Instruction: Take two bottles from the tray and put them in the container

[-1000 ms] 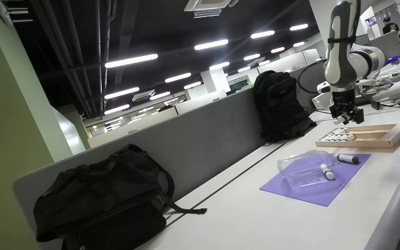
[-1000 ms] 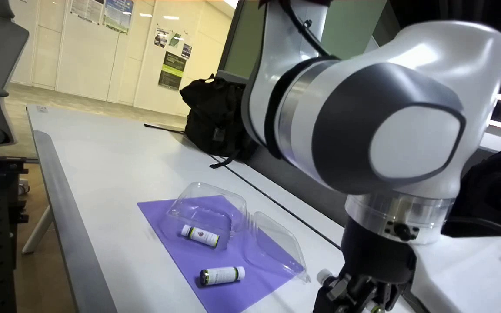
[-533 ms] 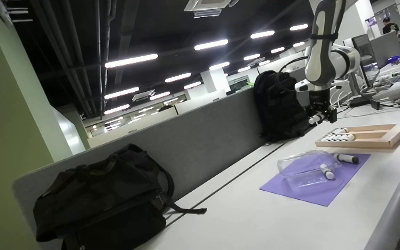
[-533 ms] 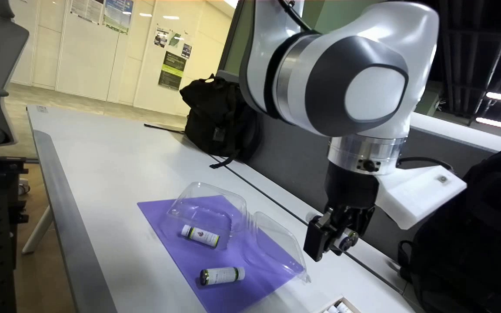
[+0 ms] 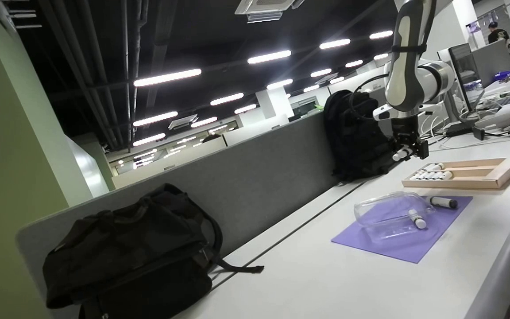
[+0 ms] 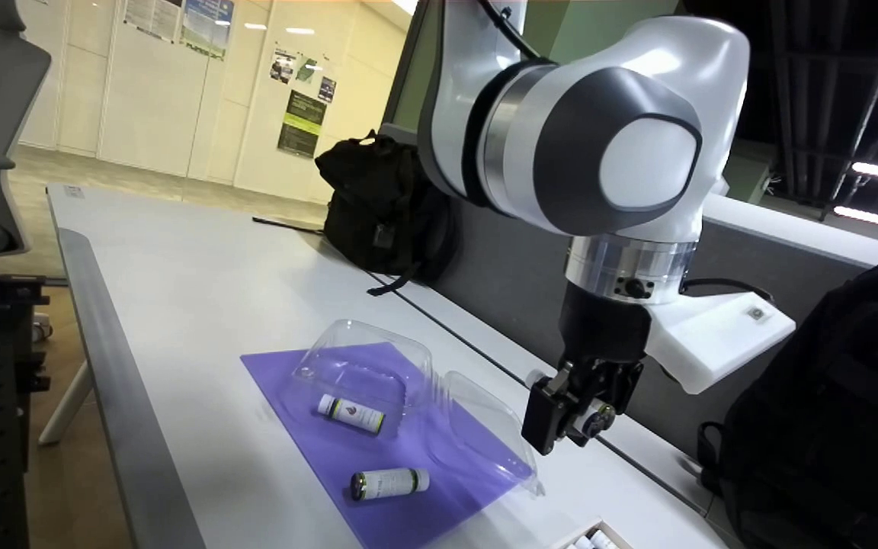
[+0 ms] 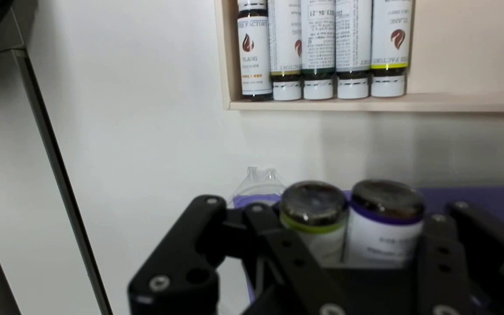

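Tool (image 6: 579, 415) pointing down, two bottles (image 7: 383, 234) clamped

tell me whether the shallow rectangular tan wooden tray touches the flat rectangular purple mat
Apart: the wrist view shows white tabletop between tray and mat.

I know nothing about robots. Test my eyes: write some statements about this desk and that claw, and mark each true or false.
1. The gripper holds two white-labelled bottles side by side. True.
2. The wooden tray holds no bottles. False: a row of bottles lies in the wooden tray.
3. The clear plastic container lies open. True.
4. The tray stands on the purple mat. False: it stands on the white desk, off the purple mat.
5. Both loose bottles in the mat's area stand upright. False: they lie on their sides.
6. Two black bags are in sight. True.
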Tool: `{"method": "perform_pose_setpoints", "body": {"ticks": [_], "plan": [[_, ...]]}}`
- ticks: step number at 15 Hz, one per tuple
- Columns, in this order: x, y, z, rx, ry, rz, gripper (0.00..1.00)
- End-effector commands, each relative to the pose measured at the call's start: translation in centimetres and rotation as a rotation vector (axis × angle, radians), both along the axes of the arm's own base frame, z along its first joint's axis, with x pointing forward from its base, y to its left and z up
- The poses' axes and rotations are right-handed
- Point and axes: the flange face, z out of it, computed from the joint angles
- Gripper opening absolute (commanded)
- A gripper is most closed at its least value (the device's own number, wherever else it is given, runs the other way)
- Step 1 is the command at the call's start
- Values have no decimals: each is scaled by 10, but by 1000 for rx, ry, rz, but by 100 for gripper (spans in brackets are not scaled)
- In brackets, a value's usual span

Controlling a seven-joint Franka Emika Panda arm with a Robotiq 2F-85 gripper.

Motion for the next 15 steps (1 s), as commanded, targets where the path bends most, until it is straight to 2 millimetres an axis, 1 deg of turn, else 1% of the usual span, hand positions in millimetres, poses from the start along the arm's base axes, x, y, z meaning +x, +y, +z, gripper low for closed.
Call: {"method": "perform_pose_setpoints", "body": {"ticks": [1,4,7,12,13,15], "plan": [[0,1,0,0,-1,1,0],[1,2,0,1,-1,3,0],[13,36,-1,15,9,86,0],[27,135,-11,73,94,324,0],[27,154,-15,74,114,366,0],[25,186,-21,62,141,441,0]]}}
